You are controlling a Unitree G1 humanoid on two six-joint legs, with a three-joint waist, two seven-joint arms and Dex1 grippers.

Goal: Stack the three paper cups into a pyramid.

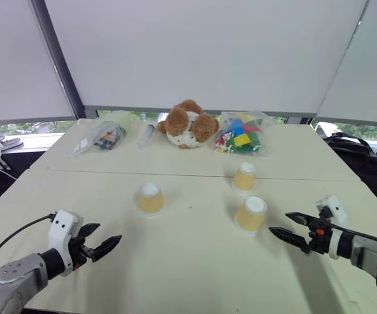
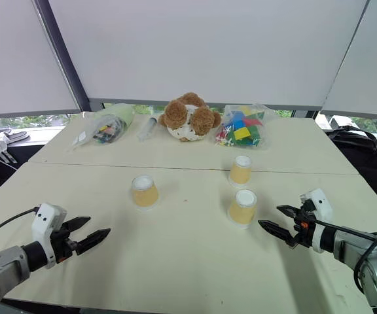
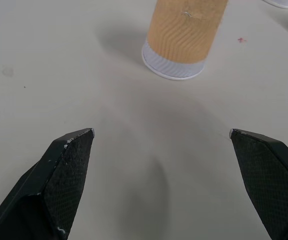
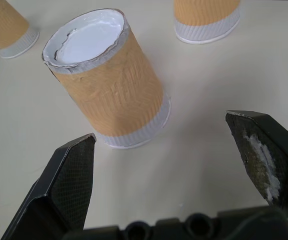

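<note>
Three paper cups upside down on the pale table (image 1: pixel 175 275), white bases up, none stacked. Left cup (image 1: pixel 151 197) alone near the table's middle, well apart from the other two. Far right cup (image 1: pixel 245 176) just this side of the seam between the two tabletops. Near right cup (image 1: pixel 251 214) just in front of that one, close to it but not touching, slightly tilted in look, with a crumpled base rim in the right wrist view (image 4: pixel 109 80).

Right gripper (image 1: pixel 279 224) low over the table, just to the right of the near right cup, fingers spread wide, holding nothing, tips aimed toward that cup. Left gripper (image 1: pixel 107 239) low over the near left part of the table, fingers likewise spread wide and empty, aimed toward the left cup, which stands a little beyond the fingertips (image 3: pixel 74 150).

At the far edge, a brown teddy bear (image 1: pixel 187 124) in the middle, a clear bag of coloured blocks (image 1: pixel 241 136) just to its right, another clear bag (image 1: pixel 103 136) of small items to its left. White blinds (image 1: pixel 201 52) behind.
</note>
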